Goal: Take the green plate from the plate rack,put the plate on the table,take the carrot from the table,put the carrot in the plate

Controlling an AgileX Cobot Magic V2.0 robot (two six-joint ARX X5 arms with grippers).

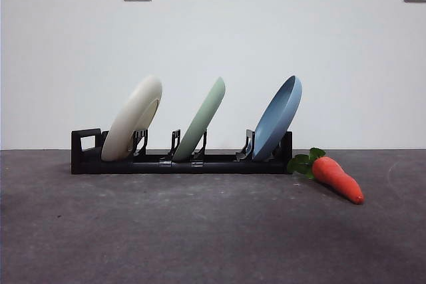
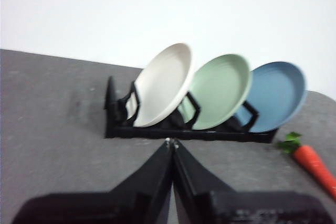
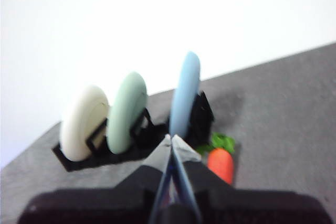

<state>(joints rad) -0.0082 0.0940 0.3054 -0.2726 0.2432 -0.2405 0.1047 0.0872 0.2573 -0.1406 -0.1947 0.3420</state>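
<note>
The green plate (image 1: 202, 119) leans in the plate rack (image 1: 180, 162); no writing shows. The carrot (image 1: 336, 177) lies at the rack's three o'clock. Both the left gripper (image 2: 171, 142) and right gripper (image 3: 170, 138) have jaws pressed together, empty.

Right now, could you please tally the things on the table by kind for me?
Plates: 3, namely the cream-white plate, the green plate and the blue plate, all leaning in the rack
Plate rack: 1
Carrot: 1, lying beside the rack's end
Total: 5

Green plate racked, carrot on the counter

The green plate (image 1: 203, 119) leans in the plate rack's (image 1: 180, 163) middle slot; the carrot (image 1: 336, 177) lies beside the rack's end on the counter (image 1: 200, 231).
</note>
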